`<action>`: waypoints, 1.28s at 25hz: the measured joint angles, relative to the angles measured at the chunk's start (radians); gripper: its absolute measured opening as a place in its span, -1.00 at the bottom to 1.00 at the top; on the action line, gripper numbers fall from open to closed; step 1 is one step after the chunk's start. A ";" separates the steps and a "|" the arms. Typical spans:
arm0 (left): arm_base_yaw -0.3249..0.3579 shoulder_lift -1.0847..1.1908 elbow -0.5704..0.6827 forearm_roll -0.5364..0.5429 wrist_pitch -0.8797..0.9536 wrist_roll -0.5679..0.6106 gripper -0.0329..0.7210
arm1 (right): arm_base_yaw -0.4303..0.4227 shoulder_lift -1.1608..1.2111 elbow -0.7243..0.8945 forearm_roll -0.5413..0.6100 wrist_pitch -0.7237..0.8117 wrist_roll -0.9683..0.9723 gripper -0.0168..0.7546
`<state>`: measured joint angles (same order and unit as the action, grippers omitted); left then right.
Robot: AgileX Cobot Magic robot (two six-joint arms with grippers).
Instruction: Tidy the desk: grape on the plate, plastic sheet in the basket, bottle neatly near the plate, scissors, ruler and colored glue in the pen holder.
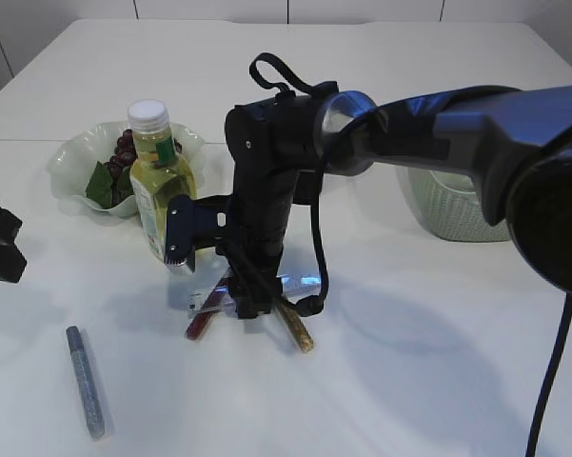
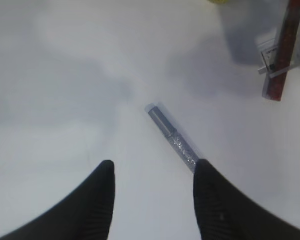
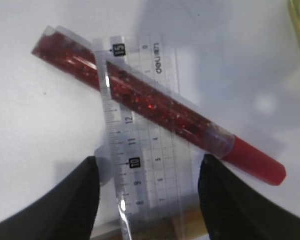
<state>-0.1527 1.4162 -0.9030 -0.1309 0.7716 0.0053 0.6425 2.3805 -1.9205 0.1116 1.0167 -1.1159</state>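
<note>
From outside, the right arm's fingers (image 1: 243, 295) hang over a red glue stick (image 1: 202, 322) mid-bench, the bottle (image 1: 159, 181) beside the plate (image 1: 76, 162) toward the far left edge. The left wrist camera shows its fingers (image 2: 152, 192) parted, empty, a silver glue stick (image 2: 172, 140) ahead of them. The right wrist camera shows fingers spread wide, empty, around the clear ruler (image 3: 140, 140).

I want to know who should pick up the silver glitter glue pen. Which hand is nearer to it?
Left. The left hand hovers open off to the side of the silver glitter glue pen. The right hand is over the red glitter glue pen and ruler.
</note>
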 joint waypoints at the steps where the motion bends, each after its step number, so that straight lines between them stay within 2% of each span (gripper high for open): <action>1: 0.000 0.000 0.000 0.000 0.000 0.002 0.07 | 0.000 0.002 0.000 0.000 -0.001 0.000 0.32; 10: 0.000 0.000 0.000 0.000 -0.001 0.002 0.07 | 0.000 0.005 0.000 0.000 0.006 -0.002 0.30; 21: 0.000 0.000 0.000 0.000 -0.001 0.002 0.07 | 0.000 0.005 0.000 0.000 0.016 -0.002 -0.12; 32: 0.000 0.000 0.000 0.002 -0.001 0.002 0.07 | 0.000 0.005 0.000 0.000 0.016 -0.002 -0.17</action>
<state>-0.1527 1.4162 -0.9030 -0.1291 0.7709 0.0070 0.6425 2.3856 -1.9205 0.1116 1.0330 -1.1175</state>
